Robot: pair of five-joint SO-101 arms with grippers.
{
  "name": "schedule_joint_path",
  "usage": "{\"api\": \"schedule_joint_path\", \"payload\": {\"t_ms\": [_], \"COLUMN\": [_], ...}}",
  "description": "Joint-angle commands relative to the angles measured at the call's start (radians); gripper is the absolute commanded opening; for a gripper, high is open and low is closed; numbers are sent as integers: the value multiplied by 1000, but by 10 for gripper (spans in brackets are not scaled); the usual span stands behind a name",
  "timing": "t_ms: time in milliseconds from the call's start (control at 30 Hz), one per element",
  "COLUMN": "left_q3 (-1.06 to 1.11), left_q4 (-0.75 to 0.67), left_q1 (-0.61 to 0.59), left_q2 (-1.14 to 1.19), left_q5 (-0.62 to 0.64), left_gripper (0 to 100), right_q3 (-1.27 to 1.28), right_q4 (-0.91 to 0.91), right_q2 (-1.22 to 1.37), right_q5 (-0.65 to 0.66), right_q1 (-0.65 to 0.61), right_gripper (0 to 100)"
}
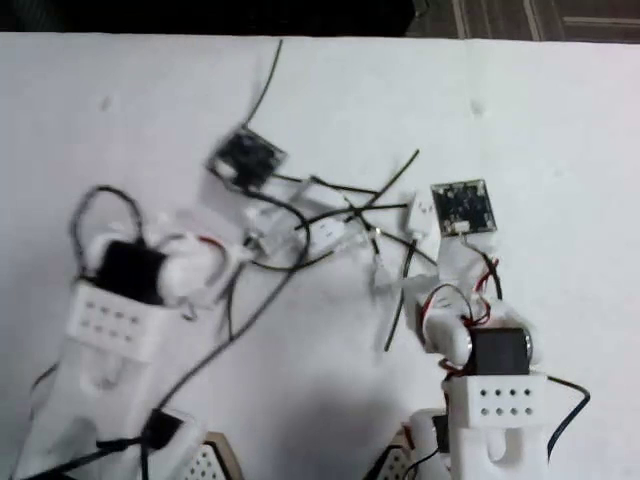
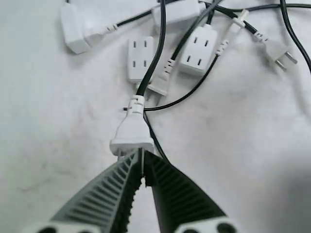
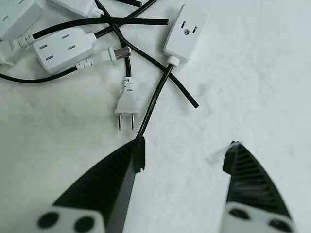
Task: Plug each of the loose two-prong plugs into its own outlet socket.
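The job looks barely begun. On the white bench [image 1: 560,130] the cords [image 1: 330,215] and their fittings lie in a tangle at the middle of the high view. One arm sits at the lower left of that frame and the other at the lower right.

The left end effector [image 2: 142,158] is pinched narrow on the prong end of a white plug [image 2: 131,135]. One prong shows beside the jaw tips, and the plug body sticks out ahead with its cord running into the tangle. Beyond it lie a first socket block [image 2: 140,58] and a second socket block [image 2: 199,47], and every slot that shows on them is empty. A further plug [image 2: 278,50] lies apart from both, prongs bare.

The right end effector [image 3: 184,153] stands wide and holds nothing. Just ahead of one jaw a loose plug [image 3: 126,104] rests on the bench with its prongs exposed. Near it a single socket [image 3: 183,28] faces up, unfilled.

As far as these views show, one plug is seated in a socket, and the other insertions are left to do. The one plug in hand seems held where it must enter a socket, so it likely needs a fresh hold on its body first.
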Motion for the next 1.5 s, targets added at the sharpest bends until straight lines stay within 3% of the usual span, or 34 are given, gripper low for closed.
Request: {"api": "schedule_joint_path", "payload": {"t_ms": [0, 133, 400, 533, 733, 900, 1100, 1467], "left_q3": [100, 75, -107, -175, -118, 43, 278, 565], "left_q4": [-72, -11, 135, 195, 209, 69, -109, -344], "left_q1": [91, 120, 67, -116, -456, -684, -842, -885], "left_q2": [-39, -41, -42, -42, -42, -42, -42, -42], "left_q5": [66, 221, 216, 212, 75, 32, 6, 6], "left_gripper": [133, 343, 313, 280, 271, 271, 271, 271], "right_q3": [-35, -35, -34, -41, -126, -259, -376, -390], "right_q4": [-16, -16, -10, 28, 111, 113, 45, -239], "right_q2": [-19, -18, -8, -7, 87, 344, 621, 954], "right_q5": [2, -3, -9, -49, -140, -284, -391, -399], "right_q1": [8, 7, 1, -99, -386, -573, -710, -737], "right_gripper": [259, 260, 260, 258, 258, 258, 258, 258]}}
